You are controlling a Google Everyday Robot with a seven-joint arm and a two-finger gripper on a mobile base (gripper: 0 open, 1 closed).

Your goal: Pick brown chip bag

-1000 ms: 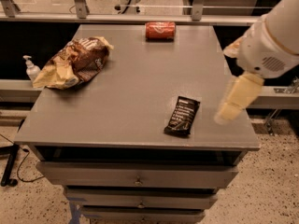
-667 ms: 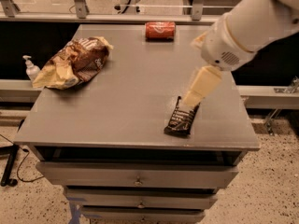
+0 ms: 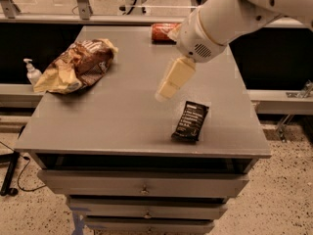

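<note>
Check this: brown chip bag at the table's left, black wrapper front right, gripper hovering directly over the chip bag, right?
No. The camera view shows the gripper over the table's middle, between the brown chip bag and the black wrapper; the rest holds.

The grey table (image 3: 122, 116) carries three things: the brown chip bag (image 3: 78, 65) lies crumpled at the far left, a red soda can (image 3: 164, 32) lies on its side at the far edge, and a flat black snack-bar wrapper (image 3: 190, 121) lies near the right. My gripper (image 3: 161, 94) hangs over the middle of the top, just left of the wrapper and well apart from the bag.
</note>
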